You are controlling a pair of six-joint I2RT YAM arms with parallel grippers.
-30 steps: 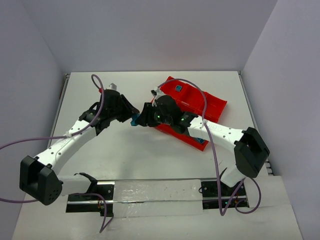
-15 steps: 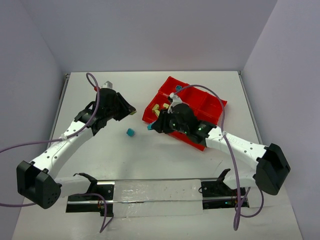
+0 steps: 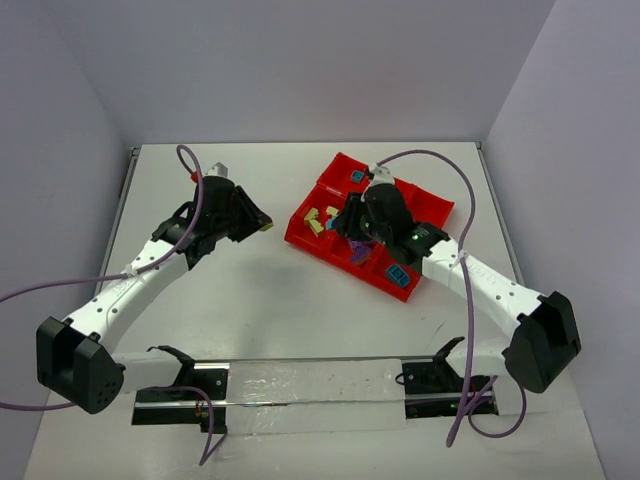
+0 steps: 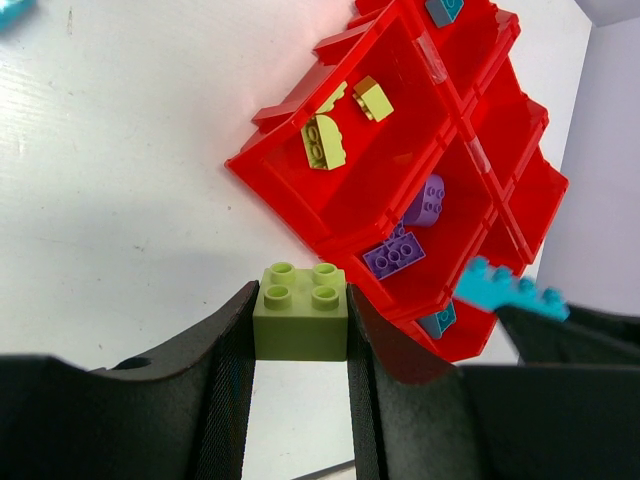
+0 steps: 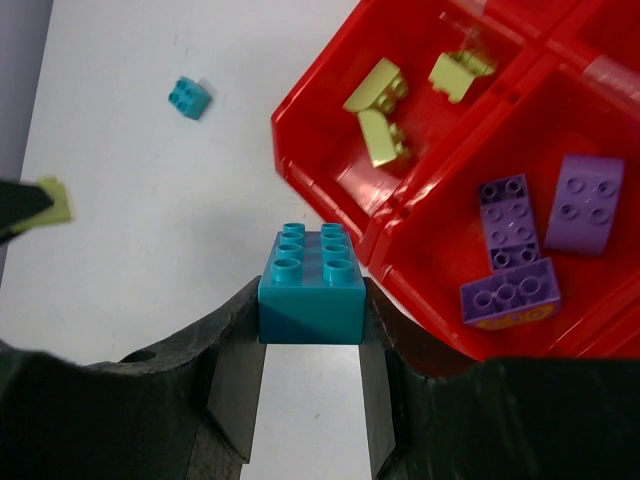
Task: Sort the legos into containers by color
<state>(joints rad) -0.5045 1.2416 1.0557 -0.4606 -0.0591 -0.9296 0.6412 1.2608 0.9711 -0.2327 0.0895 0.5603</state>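
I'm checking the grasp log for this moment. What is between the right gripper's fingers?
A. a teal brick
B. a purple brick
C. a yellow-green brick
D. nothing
A: the right wrist view shows the right gripper shut on a teal brick, while the yellow-green brick is the one held in the left gripper.

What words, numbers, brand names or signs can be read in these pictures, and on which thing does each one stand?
None can be read.
One purple brick in the red tray has a faint orange mark on its side, too blurred to read.
The studs of the green brick and the teal brick show no readable letters.
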